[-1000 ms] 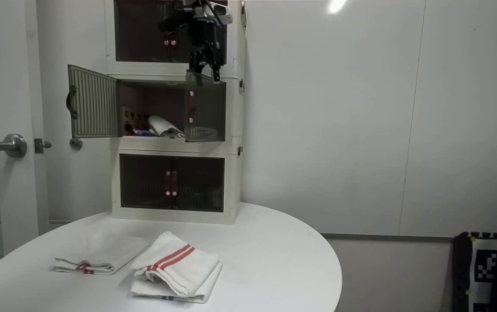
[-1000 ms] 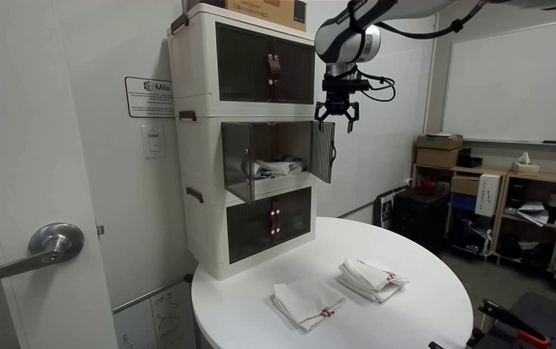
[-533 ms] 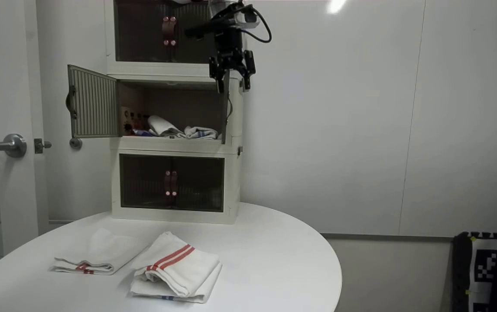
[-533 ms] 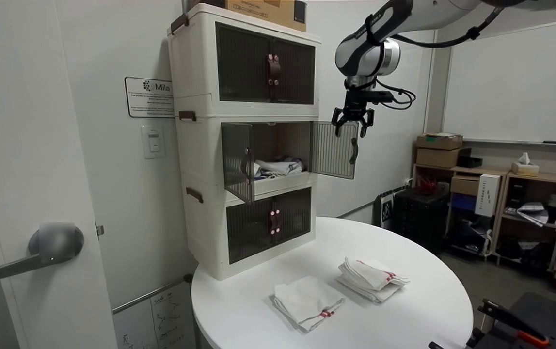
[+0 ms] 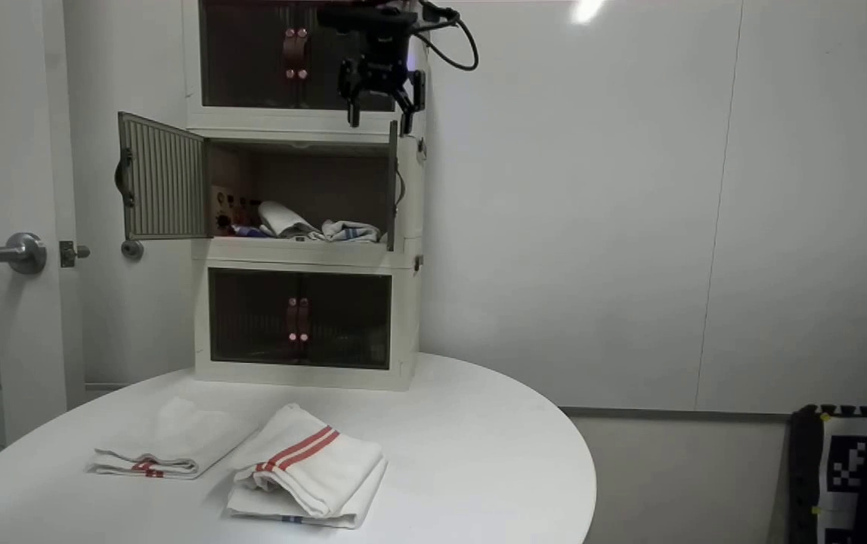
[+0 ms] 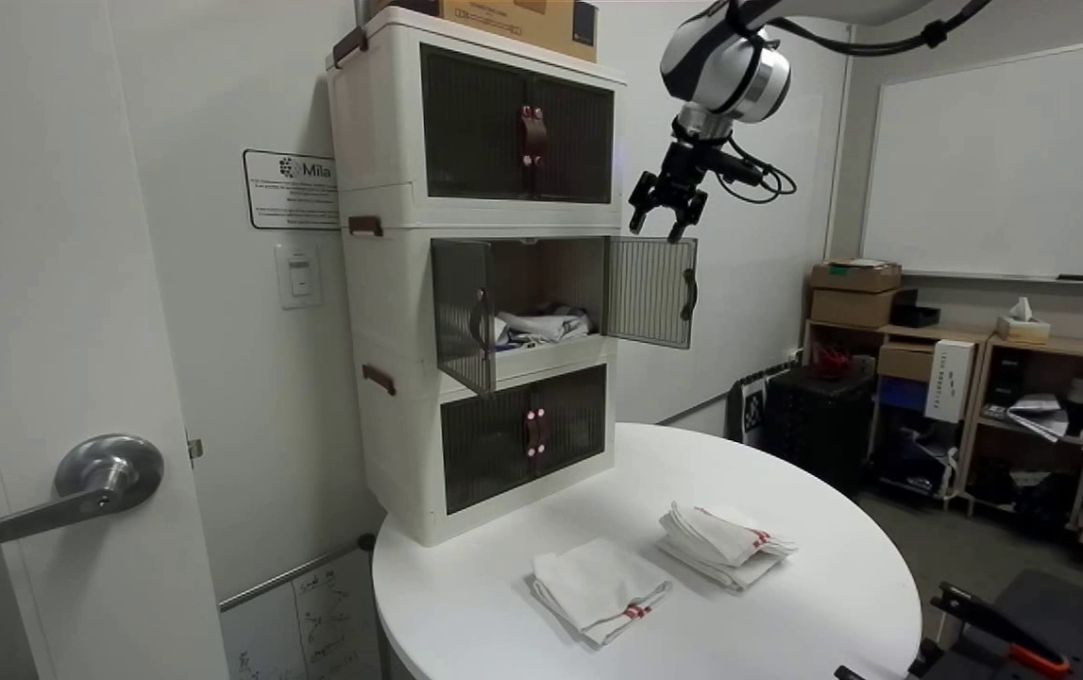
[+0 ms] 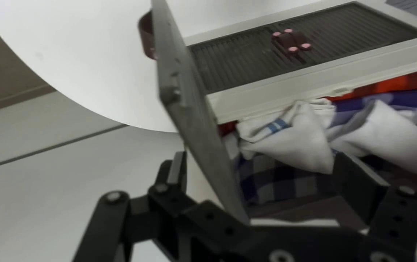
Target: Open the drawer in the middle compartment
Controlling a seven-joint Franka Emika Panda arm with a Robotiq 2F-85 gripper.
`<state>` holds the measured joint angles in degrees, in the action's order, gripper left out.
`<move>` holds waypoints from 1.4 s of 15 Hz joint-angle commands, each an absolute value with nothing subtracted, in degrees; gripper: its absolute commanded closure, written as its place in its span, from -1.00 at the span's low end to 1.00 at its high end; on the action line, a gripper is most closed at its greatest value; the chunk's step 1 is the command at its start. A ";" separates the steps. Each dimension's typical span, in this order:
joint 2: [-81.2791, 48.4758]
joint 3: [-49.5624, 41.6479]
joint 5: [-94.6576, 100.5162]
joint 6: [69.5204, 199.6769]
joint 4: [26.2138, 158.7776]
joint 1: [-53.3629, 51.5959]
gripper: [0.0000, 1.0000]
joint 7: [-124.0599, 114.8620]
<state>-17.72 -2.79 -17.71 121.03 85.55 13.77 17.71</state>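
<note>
The middle compartment (image 5: 312,253) of the white stack stands open, its front rim also showing in an exterior view (image 6: 555,357) and the wrist view (image 7: 277,92). Its drawer front is a pair of tinted door panels. One panel (image 5: 165,181) is swung out. The opposite panel (image 5: 392,185) stands nearly edge-on there and is swung wide in an exterior view (image 6: 651,293). My gripper (image 5: 380,125) is open and empty around the height of that panel's top edge, also in an exterior view (image 6: 656,232). In the wrist view the panel (image 7: 193,120) runs between the spread fingers (image 7: 266,167); contact cannot be told.
Cloths (image 5: 286,221) lie inside the compartment. Closed units sit above (image 6: 517,123) and below (image 6: 524,439). Folded towels (image 5: 308,461) (image 5: 172,442) lie on the round white table (image 5: 493,453). A wall stands beside the stack. A cardboard box (image 6: 517,24) is on top.
The panel near my gripper has swung from partly open to wide open, then stayed still. My gripper moved outward with it, then rose, tilted and shifted back a little toward the stack.
</note>
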 commanded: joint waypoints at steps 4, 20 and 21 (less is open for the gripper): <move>-11.01 -1.07 -31.94 108.56 82.06 15.47 -1.00 27.37; -5.08 3.42 -18.59 140.66 111.25 0.20 -1.00 27.43; -4.85 3.36 -16.85 144.31 113.46 -0.18 -1.00 25.96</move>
